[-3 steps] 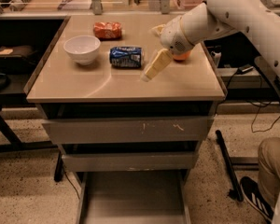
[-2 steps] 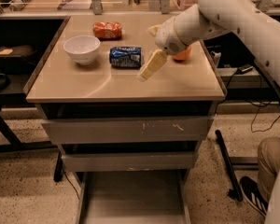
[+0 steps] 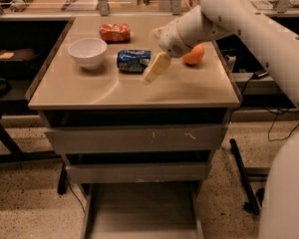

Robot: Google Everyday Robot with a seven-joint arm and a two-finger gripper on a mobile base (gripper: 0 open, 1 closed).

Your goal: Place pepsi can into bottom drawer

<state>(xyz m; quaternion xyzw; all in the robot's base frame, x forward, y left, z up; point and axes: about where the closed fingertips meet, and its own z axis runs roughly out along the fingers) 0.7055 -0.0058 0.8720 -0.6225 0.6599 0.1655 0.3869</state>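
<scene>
Risk: dark blue pepsi can (image 3: 133, 60) lies on its side on the tan table (image 3: 189, 91), upper centre of frame. A glancing touch could roll it toward the front edge, or nudge it into the white bowl (image 3: 87, 51) at its left. Cream gripper (image 3: 154, 71) hangs just right of the can, angled down-left, apparently holding nothing. Its fingers are spread. Grey bottom drawer (image 3: 139, 208) stands open at lower centre, with no can in it.

The tool (image 3: 155, 69) hangs just beside the pepsi can (image 3: 132, 60) on the table (image 3: 189, 89).
</scene>
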